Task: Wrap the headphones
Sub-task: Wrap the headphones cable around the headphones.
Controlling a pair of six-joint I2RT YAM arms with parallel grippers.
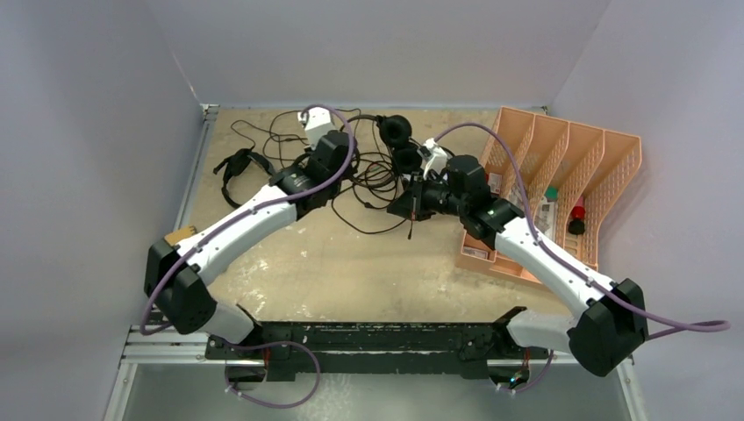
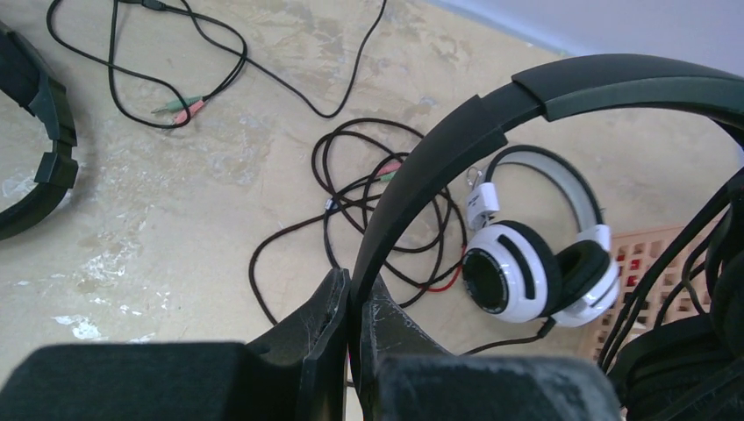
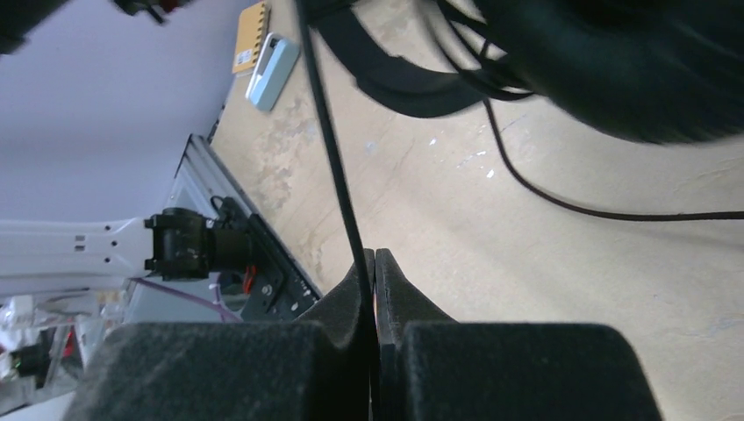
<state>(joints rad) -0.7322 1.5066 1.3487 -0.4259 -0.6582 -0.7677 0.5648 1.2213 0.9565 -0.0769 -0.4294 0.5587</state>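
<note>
My left gripper [image 2: 358, 294] is shut on the headband of a black pair of headphones [image 2: 491, 132] and holds it above the table. In the top view that gripper [image 1: 367, 165] is at the table's back middle, next to the pair's round black ear cups [image 1: 397, 132]. My right gripper [image 3: 370, 259] is shut on a thin black cable [image 3: 329, 149]; in the top view it [image 1: 408, 210] sits just right of the cable tangle [image 1: 368, 175]. The white-and-black headphones [image 2: 526, 272] lie on the table beyond my left fingers. Another black pair [image 1: 237, 167] lies at the back left.
An orange divided tray [image 1: 561, 184] holding small items stands at the right, close to my right arm. Loose cable loops with green and pink plugs [image 2: 184, 107] lie at the back. A tan notebook [image 1: 180, 235] lies by the left wall.
</note>
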